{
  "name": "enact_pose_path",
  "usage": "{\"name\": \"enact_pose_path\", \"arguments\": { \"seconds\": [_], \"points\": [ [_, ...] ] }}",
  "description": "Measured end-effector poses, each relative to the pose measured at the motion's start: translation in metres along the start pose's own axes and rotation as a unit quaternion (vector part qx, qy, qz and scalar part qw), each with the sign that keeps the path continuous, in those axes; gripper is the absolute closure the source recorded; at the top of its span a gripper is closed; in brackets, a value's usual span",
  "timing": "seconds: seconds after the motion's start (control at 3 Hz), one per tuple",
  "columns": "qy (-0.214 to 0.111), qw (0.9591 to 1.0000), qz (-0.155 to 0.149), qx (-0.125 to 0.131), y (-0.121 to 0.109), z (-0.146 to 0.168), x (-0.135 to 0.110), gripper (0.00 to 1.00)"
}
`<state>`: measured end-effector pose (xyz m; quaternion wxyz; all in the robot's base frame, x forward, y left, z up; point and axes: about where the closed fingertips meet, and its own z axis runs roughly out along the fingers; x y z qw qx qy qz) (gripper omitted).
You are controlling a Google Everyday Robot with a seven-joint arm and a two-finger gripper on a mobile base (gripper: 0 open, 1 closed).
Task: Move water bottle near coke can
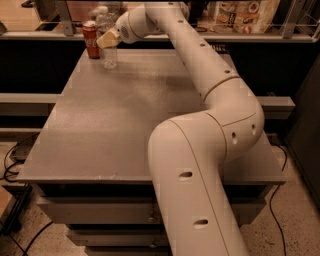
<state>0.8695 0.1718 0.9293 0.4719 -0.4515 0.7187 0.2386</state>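
The water bottle (109, 54), clear with a white cap, stands upright on the grey table (125, 115) at its far left corner. The coke can (91, 40), red with a silver top, stands just left of the bottle, almost touching it. My gripper (107, 39) reaches in from the right at the end of the long white arm (200, 65). Its tan fingers (106, 40) are open around the bottle's upper body. The bottle's base rests on the table.
A shelf rail (210, 36) runs behind the table, with snack packages (245, 12) at the back right. The arm's thick base (190, 185) blocks the table's front right. Cables (12, 160) lie on the floor at the left.
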Motion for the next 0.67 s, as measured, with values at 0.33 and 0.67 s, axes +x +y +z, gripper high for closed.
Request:
{"name": "enact_pose_path", "arguments": {
  "seconds": [0.33, 0.67],
  "points": [
    [0.000, 1.0000, -0.001, -0.005, 0.0022, 0.0005, -0.0019, 0.00],
    [0.000, 1.0000, -0.001, -0.005, 0.0022, 0.0005, -0.0019, 0.00]
  ]
}}
